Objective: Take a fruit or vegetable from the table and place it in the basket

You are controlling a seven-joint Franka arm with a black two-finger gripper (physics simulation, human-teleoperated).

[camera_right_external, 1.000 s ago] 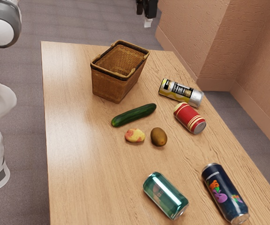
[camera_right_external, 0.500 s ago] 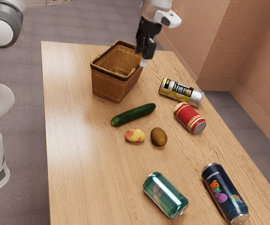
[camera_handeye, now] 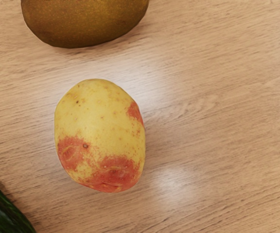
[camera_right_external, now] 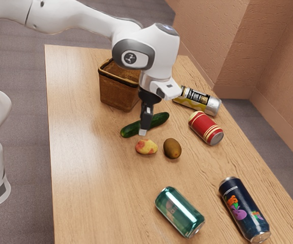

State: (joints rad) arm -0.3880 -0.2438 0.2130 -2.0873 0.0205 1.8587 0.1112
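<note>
My black gripper points down above the table, its tip in front of the cucumber and just beside the potato in the exterior view. The yellow potato with red patches lies on the wood near the middle of the wrist view. Close to it rest the brown kiwi, also seen as a brown kiwi in the wrist view, and the dark green cucumber. The wicker basket stands upright behind my hand, its far part hidden by the arm.
A yellow and silver can and a red can lie toward the exterior view's right. A green can and a dark blue can lie at the near end of the table.
My hand has come from beyond the basket across to above the cucumber and potato, and is lower. More of the arm is in view. The table's things have not moved.
</note>
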